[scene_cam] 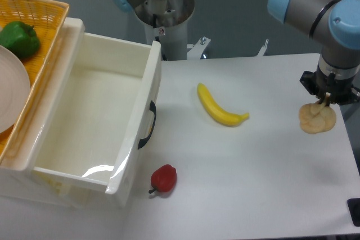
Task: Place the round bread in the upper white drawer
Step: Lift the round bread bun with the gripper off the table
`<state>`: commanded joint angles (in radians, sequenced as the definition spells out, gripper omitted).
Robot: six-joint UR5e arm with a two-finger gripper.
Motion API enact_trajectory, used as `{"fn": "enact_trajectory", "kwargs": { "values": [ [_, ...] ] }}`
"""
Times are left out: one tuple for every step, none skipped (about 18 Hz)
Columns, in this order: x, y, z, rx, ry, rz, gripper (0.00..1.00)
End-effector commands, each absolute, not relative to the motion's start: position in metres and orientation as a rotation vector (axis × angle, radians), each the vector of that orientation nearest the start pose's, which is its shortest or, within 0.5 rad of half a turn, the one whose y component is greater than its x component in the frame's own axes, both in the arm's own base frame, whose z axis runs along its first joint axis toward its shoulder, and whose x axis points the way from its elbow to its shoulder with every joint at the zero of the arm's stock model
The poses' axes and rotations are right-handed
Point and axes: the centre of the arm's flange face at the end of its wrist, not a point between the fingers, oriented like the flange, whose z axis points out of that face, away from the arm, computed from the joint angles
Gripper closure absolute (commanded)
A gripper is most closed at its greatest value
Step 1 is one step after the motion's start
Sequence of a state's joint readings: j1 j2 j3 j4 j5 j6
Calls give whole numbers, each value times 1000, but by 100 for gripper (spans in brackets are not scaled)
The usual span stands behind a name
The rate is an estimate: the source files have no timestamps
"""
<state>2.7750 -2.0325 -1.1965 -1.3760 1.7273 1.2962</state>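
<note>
The round bread [316, 118] is a pale tan bun held in the air over the right side of the white table. My gripper [325, 103] points down right over its top edge. The fingers stand close together and pinch into the bread's upper part. The bread looks to be hanging well clear of the table. The upper white drawer [147, 85] is pulled open at the left, with a black handle [148, 125] on its front panel. Its inside looks bare.
A yellow banana [220, 107] lies mid-table between the bread and the drawer. A red pepper [163, 179] sits near the drawer's front corner. A yellow wicker basket [48, 12] with a green pepper [18, 38] and a white plate [10, 91] stands far left.
</note>
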Motion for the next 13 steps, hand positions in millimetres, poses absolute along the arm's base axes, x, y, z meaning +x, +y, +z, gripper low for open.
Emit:
{"fn": "enact_trajectory", "kwargs": {
  "values": [
    [-599, 360, 417, -3246, 142, 232, 100],
    [-595, 366, 417, -3237, 142, 229, 100],
    [-591, 372, 418, -3226, 145, 226, 100],
    [-580, 386, 422, -3214, 130, 235, 100],
    [-569, 398, 421, -3209, 101, 226, 100],
    [-555, 410, 423, -3194, 55, 221, 100],
    [-545, 417, 426, -3176, 9, 216, 100],
    [-534, 424, 430, -3163, -2, 211, 100],
    [-522, 430, 433, -3157, 3, 207, 100],
    [-508, 435, 436, -3142, -1, 197, 100],
    [-494, 438, 442, -3118, -27, 184, 100],
    [-485, 438, 451, -3087, -65, 176, 100],
    [-476, 441, 460, -3052, -97, 162, 100]
  ]
}}
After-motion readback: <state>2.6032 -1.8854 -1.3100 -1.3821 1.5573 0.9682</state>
